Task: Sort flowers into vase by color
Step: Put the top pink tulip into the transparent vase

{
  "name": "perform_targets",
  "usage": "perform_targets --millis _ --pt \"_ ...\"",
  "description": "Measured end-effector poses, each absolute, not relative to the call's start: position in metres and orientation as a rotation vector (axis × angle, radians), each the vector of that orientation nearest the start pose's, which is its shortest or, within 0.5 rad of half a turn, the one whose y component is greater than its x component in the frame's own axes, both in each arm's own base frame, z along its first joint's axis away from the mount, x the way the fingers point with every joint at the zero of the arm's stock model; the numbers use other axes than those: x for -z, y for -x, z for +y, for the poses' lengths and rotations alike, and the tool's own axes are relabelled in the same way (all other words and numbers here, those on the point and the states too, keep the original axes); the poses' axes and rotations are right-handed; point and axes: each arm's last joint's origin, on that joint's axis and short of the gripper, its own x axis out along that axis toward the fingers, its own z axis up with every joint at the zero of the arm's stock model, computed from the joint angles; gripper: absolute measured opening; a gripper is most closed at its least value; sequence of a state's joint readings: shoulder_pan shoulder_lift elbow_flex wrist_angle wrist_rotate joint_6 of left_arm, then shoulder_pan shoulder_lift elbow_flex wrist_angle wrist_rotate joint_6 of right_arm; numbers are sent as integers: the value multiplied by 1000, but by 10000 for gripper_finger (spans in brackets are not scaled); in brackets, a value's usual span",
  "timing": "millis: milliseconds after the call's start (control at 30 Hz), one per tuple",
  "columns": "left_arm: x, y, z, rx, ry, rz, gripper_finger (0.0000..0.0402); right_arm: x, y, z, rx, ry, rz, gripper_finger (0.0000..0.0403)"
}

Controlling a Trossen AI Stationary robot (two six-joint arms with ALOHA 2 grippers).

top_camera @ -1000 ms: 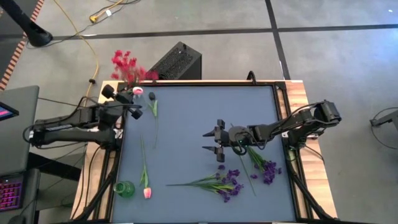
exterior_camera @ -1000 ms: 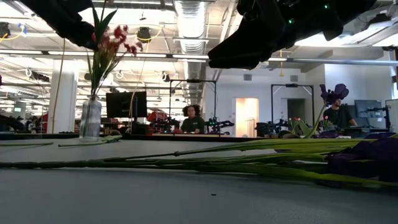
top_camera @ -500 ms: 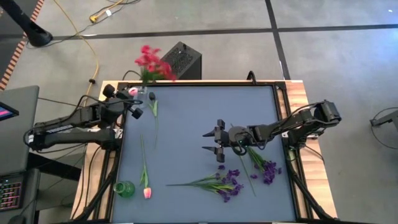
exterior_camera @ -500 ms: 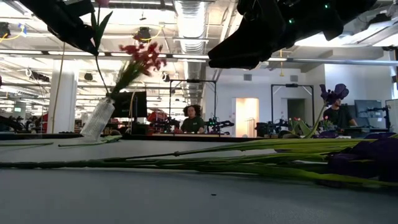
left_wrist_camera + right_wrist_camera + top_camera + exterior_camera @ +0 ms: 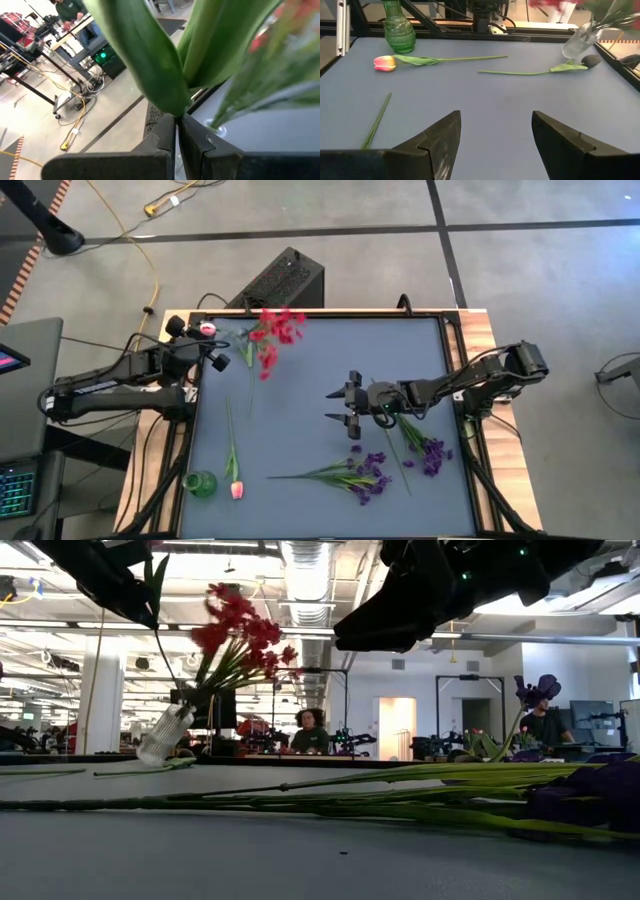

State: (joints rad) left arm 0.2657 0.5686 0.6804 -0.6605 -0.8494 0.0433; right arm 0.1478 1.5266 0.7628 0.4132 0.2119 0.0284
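Observation:
My left gripper hovers at the table's far left corner, shut on a tulip with a pink bud. Beside it a clear glass vase leans far toward the table's right, its red flowers hanging over the table. The held tulip's stem runs down to the vase's mouth. My right gripper stands open above the table's middle, with nothing between its fingers. Purple flowers lie near it, toward the near edge. A pink tulip lies beside a green vase. My left gripper pinches the tulip's green stem between its two fingertips, where a broad leaf branches off. The fingers come nearly level from the table's left. The flower stands roughly upright, bud above the fingers, stem hanging below them.
A second tulip with a dark bud lies on the table by the leaning vase. More purple flowers lie at the right. A black box sits beyond the far edge. People sit in the room behind.
The clear vase has tipped from upright toward the table's right. Its red flowers have swung from beyond the far left corner to over the table. Its base has stayed near the corner.

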Motion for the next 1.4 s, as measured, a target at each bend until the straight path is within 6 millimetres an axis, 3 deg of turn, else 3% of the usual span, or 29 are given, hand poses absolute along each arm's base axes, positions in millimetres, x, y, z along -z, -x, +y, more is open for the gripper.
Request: perform_targets --millis 1400 --pt "-289 -102 49 -1022 -170 539 0 -208 -315 41 63 35 341 270"
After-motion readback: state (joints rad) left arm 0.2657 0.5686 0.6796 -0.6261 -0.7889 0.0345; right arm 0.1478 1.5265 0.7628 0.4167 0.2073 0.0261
